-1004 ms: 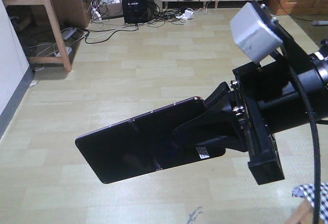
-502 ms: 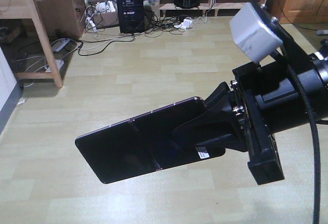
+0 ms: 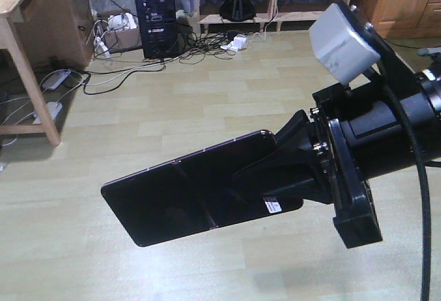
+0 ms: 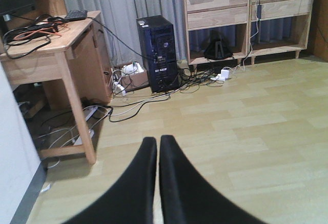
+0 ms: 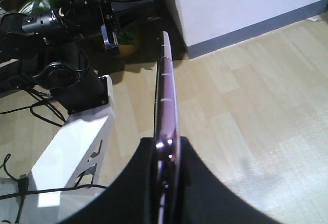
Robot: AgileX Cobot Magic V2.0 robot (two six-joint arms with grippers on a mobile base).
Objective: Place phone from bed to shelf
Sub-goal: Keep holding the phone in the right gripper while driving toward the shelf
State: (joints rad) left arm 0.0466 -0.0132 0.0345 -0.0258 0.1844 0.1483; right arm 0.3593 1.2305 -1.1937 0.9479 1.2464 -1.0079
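One claw carries the load. In the front-facing view, the right claw (image 3: 256, 171) is clamped on the sticker end of the phone (image 3: 182, 194), which juts out leftward in mid-air above the pale floor (image 3: 207, 80) and touches nothing else. Its glossy black face throws back dull reflections, a thin pinkish rim lines the upper edge, and the small white sticker sits just beside the pads. The bed is out of view, so I judge the lift done and the carry under way. The shelf (image 3: 310, 16) stands well apart at the far wall, so the next move calls for closing that gap and setting the phone on a plank before letting go. From the left wrist, the left claw (image 4: 158, 172) is closed on nothing, fingers nearly touching, with the shelf's pale planks ahead beyond a computer tower (image 4: 160, 49). From the right wrist, the phone shows edge-on and slim, pinched between the black pads.
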